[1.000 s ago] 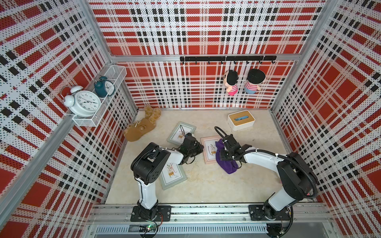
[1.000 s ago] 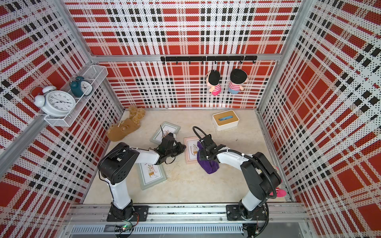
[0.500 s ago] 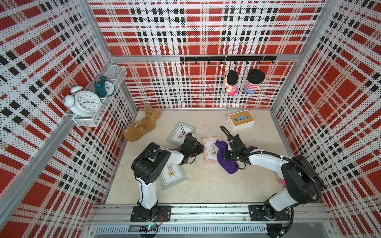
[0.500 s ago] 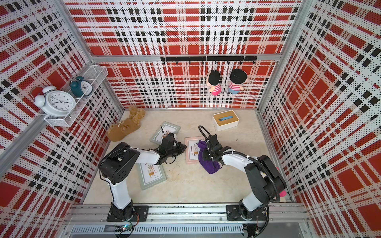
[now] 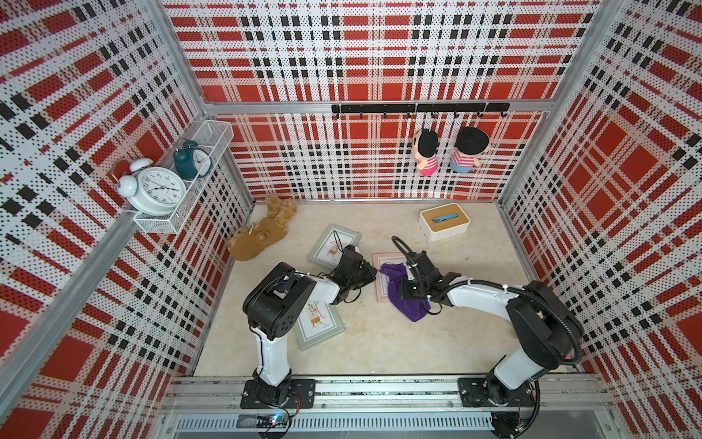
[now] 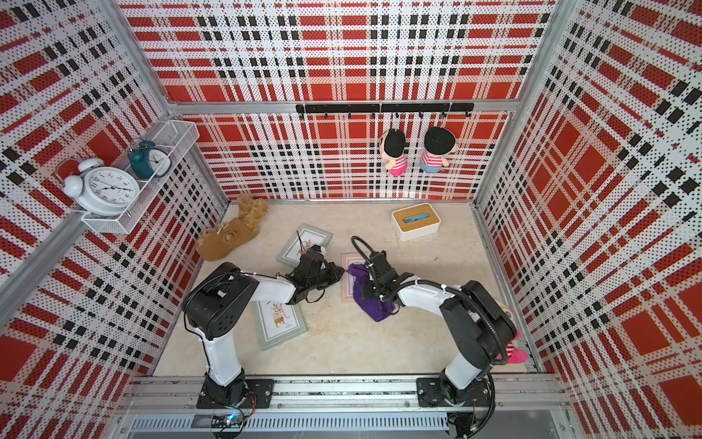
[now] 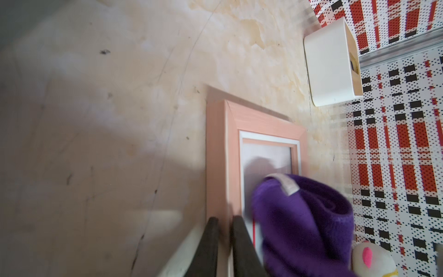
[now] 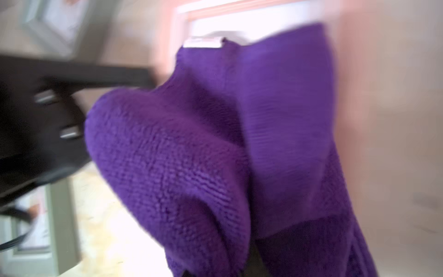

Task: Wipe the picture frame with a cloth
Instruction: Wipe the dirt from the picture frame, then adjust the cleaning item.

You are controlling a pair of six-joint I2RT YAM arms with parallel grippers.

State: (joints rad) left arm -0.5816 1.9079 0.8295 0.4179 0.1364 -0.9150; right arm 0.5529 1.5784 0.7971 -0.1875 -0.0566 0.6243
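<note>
A pink picture frame [image 5: 381, 289] [image 6: 347, 283] lies flat mid-table. My left gripper [image 5: 370, 271] [image 6: 338, 271] [image 7: 223, 219] is shut on the frame's [image 7: 217, 156] left border, one black finger on each side of it. The purple cloth [image 5: 414, 311] [image 6: 374, 308] [image 7: 306, 215] [image 8: 215, 144] is bunched over the frame's picture, white tag showing. My right gripper [image 5: 407, 292] [image 6: 370, 290] is shut on the cloth and presses it onto the frame. Its fingertips are buried in the folds. The right wrist view is blurred by motion.
Two grey-green frames [image 5: 334, 245] [image 5: 317, 323] lie to the left, the nearer one partly under the left arm. A brown plush toy [image 5: 258, 239] sits back left, a white box with wooden lid [image 5: 444, 220] back right. Another plush [image 6: 511, 342] lies by the right wall.
The right gripper has dragged the cloth a little to the right and then back left across the pink frame. The left gripper has kept its hold on the frame's edge.
</note>
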